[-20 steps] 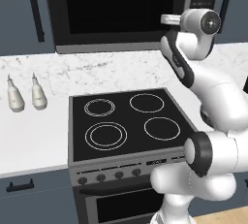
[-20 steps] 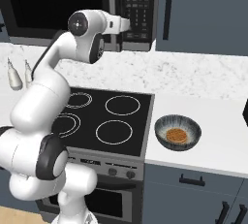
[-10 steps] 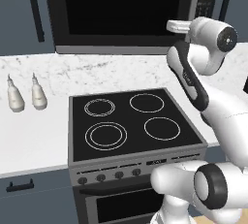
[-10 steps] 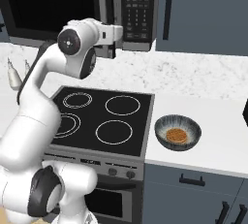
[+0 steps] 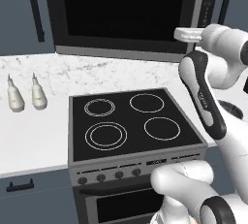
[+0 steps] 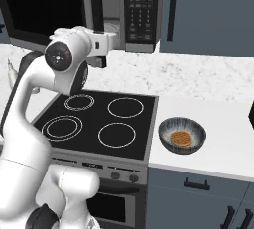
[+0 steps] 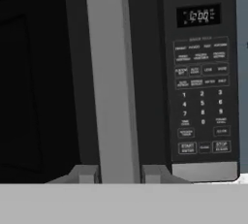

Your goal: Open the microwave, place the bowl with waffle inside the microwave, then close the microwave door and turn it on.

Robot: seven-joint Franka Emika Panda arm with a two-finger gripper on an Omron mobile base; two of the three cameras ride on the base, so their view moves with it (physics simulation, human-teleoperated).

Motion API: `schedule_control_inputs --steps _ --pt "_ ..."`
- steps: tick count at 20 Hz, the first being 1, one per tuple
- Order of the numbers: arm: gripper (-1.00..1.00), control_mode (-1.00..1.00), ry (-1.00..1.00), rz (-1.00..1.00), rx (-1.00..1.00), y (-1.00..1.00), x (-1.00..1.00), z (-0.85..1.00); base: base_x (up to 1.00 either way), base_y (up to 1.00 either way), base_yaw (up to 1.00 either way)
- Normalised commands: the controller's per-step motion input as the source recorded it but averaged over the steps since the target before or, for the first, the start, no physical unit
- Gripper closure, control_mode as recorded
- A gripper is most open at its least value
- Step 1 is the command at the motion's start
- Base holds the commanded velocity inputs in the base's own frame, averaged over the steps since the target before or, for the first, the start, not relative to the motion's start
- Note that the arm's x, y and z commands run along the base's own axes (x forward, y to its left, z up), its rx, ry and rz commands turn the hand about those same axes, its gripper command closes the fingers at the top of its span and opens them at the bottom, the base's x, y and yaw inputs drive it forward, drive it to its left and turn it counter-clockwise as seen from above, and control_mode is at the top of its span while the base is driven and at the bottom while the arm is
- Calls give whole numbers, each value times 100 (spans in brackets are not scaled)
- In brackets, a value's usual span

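Above the stove [image 5: 131, 126], the microwave [image 5: 131, 17] hangs partly open: a wide black-and-steel box with a large dark window in a grey frame. Its door [image 7: 63, 77] is dark glass, and a pale grey vertical handle bar [image 7: 110, 77] runs down the door's right edge. Right of that bar sits the black keypad [image 7: 202, 87], with a small display at the top showing pale digits, rows of tiny white-lettered buttons below it, and a grey strip along the bottom.

Close before the microwave, the gripper [image 7: 118, 173] points at the handle bar. In the hand view its two fingers [image 7: 85, 173] stand apart, one on each side of the bar's lower end; whether they touch the bar I cannot tell. From the right base view the gripper [image 6: 113, 37] is level with the microwave's lower edge, just left of the keypad.

Right of the stove, on the white marble counter [image 6: 218, 143], rests the bowl [image 6: 182, 135], small, round and dark grey with a ribbed inner wall. The waffle [image 6: 180, 138] lies flat inside it, a golden-brown disc with a grid pattern, narrower than the bowl.

Left of the stove, two pale bottles [image 5: 25, 94] stand side by side on the counter.
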Motion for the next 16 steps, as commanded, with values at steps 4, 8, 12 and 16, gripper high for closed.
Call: schedule_control_inputs --steps 4,8,12,16 --pt "100 -100 0 2 0 34 -84 20 0 0 0" --pt "100 -100 0 2 0 33 -84 21 0 0 0" --pt "100 -100 0 3 0 26 -82 20 0 0 0" --pt "-100 -100 0 0 0 -4 -53 4 0 0 0"
